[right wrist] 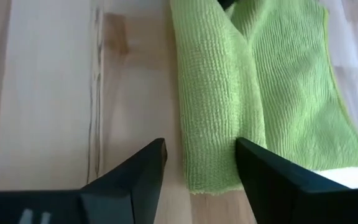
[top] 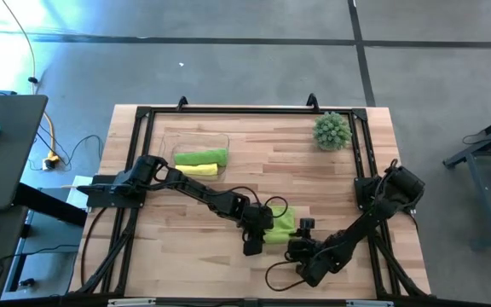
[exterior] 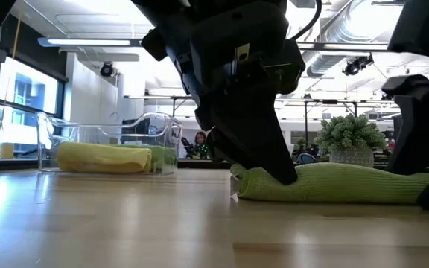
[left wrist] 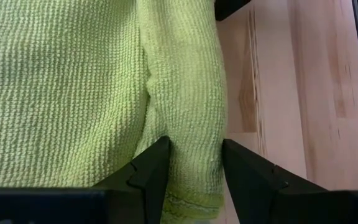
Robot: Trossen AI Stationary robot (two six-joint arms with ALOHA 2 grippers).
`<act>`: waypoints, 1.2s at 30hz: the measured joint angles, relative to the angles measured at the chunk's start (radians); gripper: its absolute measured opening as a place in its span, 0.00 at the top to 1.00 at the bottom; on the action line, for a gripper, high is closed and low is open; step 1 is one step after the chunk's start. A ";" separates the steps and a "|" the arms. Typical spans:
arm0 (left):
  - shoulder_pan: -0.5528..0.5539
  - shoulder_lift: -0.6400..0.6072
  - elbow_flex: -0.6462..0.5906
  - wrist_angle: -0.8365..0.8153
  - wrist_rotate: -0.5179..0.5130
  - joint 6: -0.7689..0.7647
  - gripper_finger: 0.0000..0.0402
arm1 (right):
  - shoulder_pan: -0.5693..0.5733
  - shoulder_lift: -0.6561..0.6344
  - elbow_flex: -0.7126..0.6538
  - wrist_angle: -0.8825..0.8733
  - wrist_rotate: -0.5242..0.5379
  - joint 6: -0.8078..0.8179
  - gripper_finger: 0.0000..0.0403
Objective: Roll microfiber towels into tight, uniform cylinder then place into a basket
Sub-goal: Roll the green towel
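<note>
We see a pale wooden bench (top: pixel 186 247) with a black frame along its edges. Lying directly on it, toward the front and between the two arms, is a lime green towel (top: pixel 281 223), partly rolled, its rolled edge flat on the wood. Toward the back left sits a clear plastic basket (top: pixel 196 139) holding one green and one yellow roll. At the back right corner stands a spiky green ball plant (top: pixel 332 130). Black cable loops rest near the front edge.
</note>
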 joint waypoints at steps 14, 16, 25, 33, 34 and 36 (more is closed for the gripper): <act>-0.065 -0.119 -0.006 -0.134 -0.017 0.129 0.65 | -0.015 0.003 0.001 -0.029 -0.070 0.230 0.90; -0.093 -0.124 -0.004 -0.120 -0.057 0.158 0.65 | -0.025 0.000 0.001 -0.029 -0.082 0.249 0.94; -0.251 -0.125 -0.003 -0.106 -0.527 0.322 0.65 | -0.092 -0.025 0.000 0.036 -0.196 0.254 0.97; -0.314 -0.098 -0.001 -0.052 -0.777 0.319 0.65 | -0.158 -0.040 -0.003 0.101 -0.305 0.252 0.98; -0.311 -0.086 -0.001 -0.049 -0.777 0.317 0.65 | -0.163 -0.039 -0.003 0.107 -0.310 0.250 0.98; -0.302 -0.065 -0.001 -0.056 -0.779 0.316 0.65 | -0.171 -0.039 -0.003 0.112 -0.315 0.248 0.98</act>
